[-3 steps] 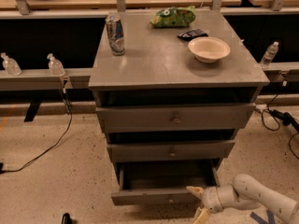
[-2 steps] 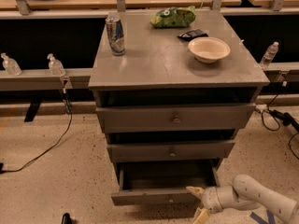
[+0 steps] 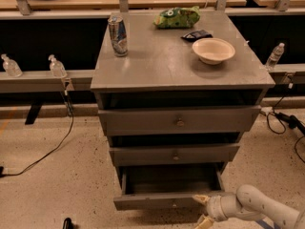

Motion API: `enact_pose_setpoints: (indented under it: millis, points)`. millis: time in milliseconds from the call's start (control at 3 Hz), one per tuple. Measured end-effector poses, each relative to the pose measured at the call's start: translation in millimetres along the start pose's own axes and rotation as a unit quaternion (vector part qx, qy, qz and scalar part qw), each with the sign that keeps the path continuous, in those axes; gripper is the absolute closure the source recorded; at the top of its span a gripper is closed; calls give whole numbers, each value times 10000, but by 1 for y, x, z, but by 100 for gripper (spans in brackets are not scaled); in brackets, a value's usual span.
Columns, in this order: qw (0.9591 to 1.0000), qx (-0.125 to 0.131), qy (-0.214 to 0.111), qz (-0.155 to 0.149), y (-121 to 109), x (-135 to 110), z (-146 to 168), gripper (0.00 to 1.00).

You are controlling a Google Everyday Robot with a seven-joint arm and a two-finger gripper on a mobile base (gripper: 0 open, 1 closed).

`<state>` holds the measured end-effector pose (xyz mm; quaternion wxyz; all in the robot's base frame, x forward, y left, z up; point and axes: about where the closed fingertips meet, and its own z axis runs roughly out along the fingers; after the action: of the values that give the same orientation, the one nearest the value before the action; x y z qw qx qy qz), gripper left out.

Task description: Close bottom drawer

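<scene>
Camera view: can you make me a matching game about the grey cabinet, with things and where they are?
Things:
1. can
2. bowl
3. bottom drawer
4. gripper

Places or states:
A. pulled out
B. on the cabinet top, right side
C. low down, by the bottom drawer's right front corner, jaws apart
D. upright on the cabinet top, left side

Pairs: 1-D, 2-B, 3-A, 4-C.
</scene>
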<state>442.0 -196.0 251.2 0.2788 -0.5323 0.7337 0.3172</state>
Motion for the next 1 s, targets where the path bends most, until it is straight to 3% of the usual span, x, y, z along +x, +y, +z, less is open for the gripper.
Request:
enact_pose_setpoints:
  millis: [333, 667, 1000]
  points:
    - [9995, 35, -51, -299, -12, 29, 11, 41]
    - [9968, 47, -327, -727, -25, 53, 14, 73]
    - [9932, 651, -360, -897, -40, 61, 20, 100]
